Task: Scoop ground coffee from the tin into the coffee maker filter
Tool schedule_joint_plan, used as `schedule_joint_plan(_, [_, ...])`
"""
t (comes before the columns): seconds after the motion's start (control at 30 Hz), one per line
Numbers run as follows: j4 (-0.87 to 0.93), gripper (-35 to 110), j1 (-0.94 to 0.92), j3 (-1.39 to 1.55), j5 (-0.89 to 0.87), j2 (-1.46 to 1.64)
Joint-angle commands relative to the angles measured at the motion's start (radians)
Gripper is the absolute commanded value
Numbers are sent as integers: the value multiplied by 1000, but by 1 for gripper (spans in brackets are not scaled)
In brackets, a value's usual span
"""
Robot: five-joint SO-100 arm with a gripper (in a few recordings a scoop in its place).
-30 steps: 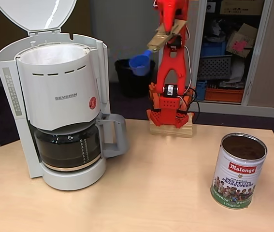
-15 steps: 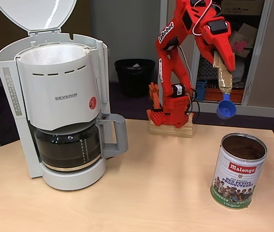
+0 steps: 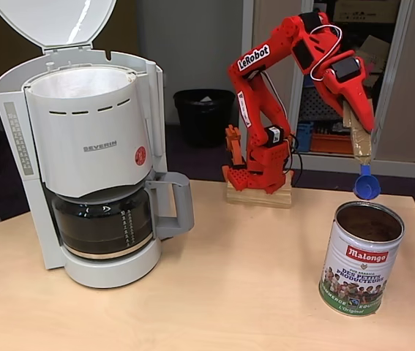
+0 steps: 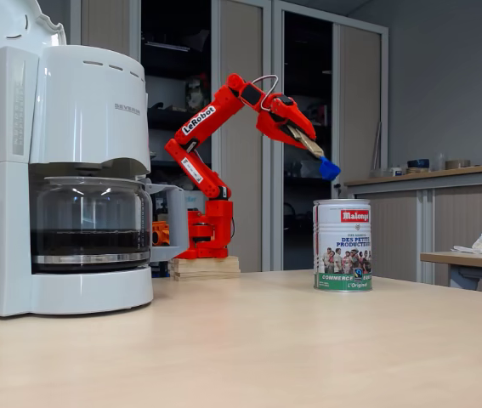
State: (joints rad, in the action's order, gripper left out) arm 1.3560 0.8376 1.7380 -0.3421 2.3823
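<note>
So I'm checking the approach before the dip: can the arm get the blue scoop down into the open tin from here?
Probably yes. The tin stands open and lidless, and the blue scoop in the gripper hangs just above its far rim with only air between them. Nothing else stands near the tin.

Open upright tin (image 3: pixel 361 257), paper-lined coffee maker filter (image 3: pixel 83 82)

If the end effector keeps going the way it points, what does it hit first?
Probably the open Malongo metal tin: the end effector aims its blue plastic scoop down at the rim, though depth is unclear.
</note>
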Motion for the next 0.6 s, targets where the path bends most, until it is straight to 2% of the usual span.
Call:
schedule_joint_plan(0.0, [-43,0,37,55,-57,31])
schedule_joint_plan(0.57, [-265,0,35,319,-106,21])
